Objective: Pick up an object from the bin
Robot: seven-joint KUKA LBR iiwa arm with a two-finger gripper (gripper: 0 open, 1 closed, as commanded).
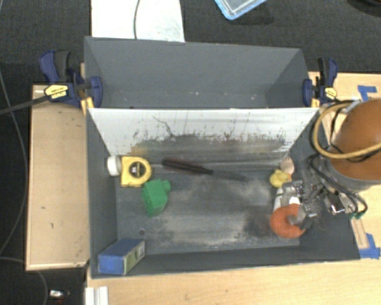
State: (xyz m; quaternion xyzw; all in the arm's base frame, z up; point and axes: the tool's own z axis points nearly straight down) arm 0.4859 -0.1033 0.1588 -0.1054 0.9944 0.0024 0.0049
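One orange round object (284, 224), near-right of the grey bin (197, 75), claw (300, 210) low against it, whether apart or together not discernible; advice: centre the grip across it, then lift straight, clear of the small yellow piece (279, 178) just beyond.

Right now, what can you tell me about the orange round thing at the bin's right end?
The orange round thing is a small, squat, disc-like piece, dull orange-red, material unclear. It lies on the bin floor by the right wall, not far from a small yellow thing. The gripper overlaps its upper right edge; contact unclear.
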